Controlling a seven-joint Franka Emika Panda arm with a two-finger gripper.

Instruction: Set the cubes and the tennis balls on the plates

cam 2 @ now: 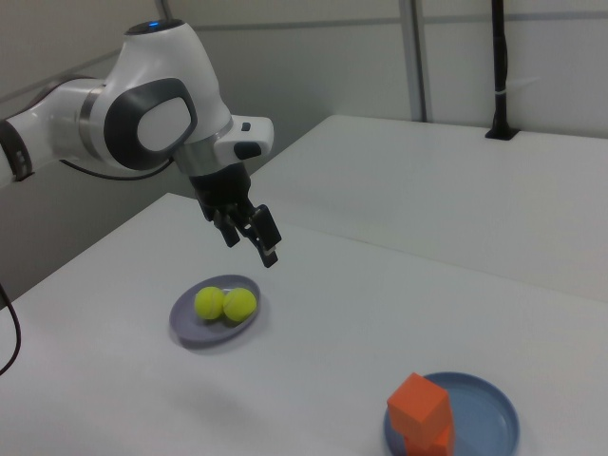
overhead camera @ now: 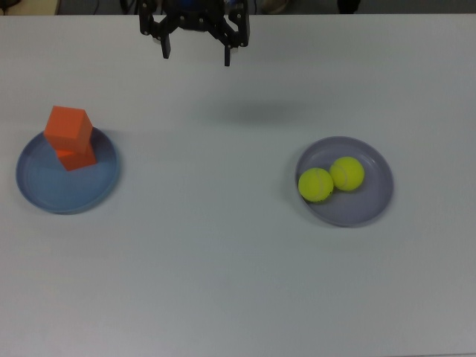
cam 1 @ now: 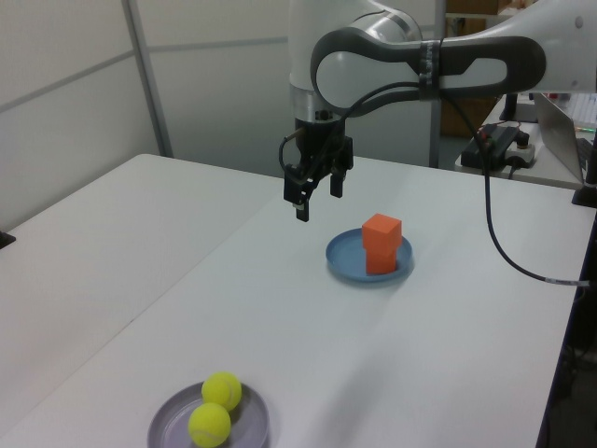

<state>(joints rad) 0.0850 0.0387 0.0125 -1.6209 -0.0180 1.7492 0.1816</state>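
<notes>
Counter: white counter (overhead camera: 223,268) in a plain room with grey wall panels, carrying two plates and nothing loose
End effector: end effector (overhead camera: 195,53) hangs high above the far edge, fingers spread, grasping nothing
Cubes: two orange cubes (overhead camera: 69,137) stacked, top one twisted, on the blue plate (overhead camera: 44,190), well off to the top view's left of the end effector
Balls: two tennis balls (overhead camera: 331,179) touching each other on the grey plate (overhead camera: 372,201), well off to the top view's right of it
Why so: everything sits on a plate, so the task looks done; the arm likely hangs clear
Top view: shows the stack sits by the plate's rim
Left view: shows the end effector's height above the counter, plus a cable (cam 1: 499,233) and a side desk
</notes>
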